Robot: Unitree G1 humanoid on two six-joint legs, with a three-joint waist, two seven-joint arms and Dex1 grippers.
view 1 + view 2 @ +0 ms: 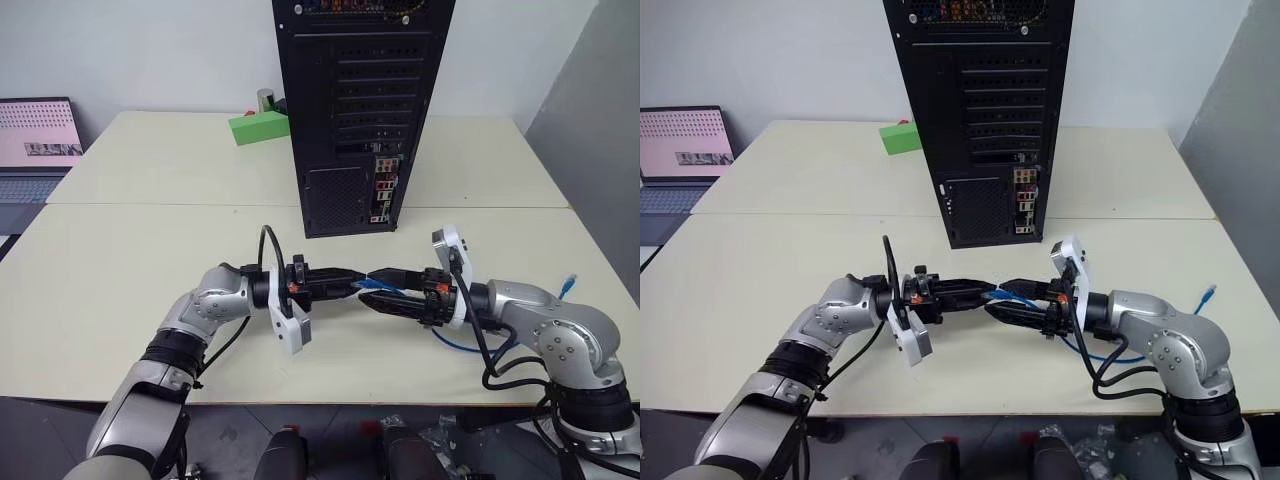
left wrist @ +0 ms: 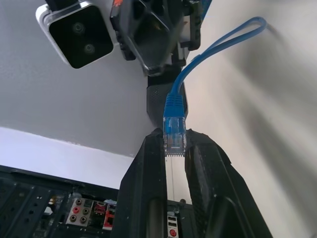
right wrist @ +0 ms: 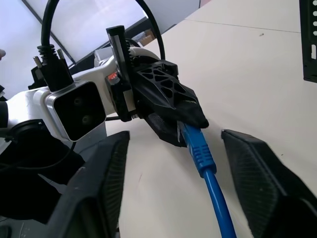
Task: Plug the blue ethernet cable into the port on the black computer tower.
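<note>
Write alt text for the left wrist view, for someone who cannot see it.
The left hand pinches the clear plug of the blue ethernet cable between its two black fingers. The cable loops away past the right hand, which faces it close by. Coloured connectors on the black computer tower show beyond the fingers.

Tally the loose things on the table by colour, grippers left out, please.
Blue: 1, the blue ethernet cable
Black: 1, the black computer tower
Green: 1, the green block
Silver: 1, a small cylinder behind the block
Total: 4
</note>
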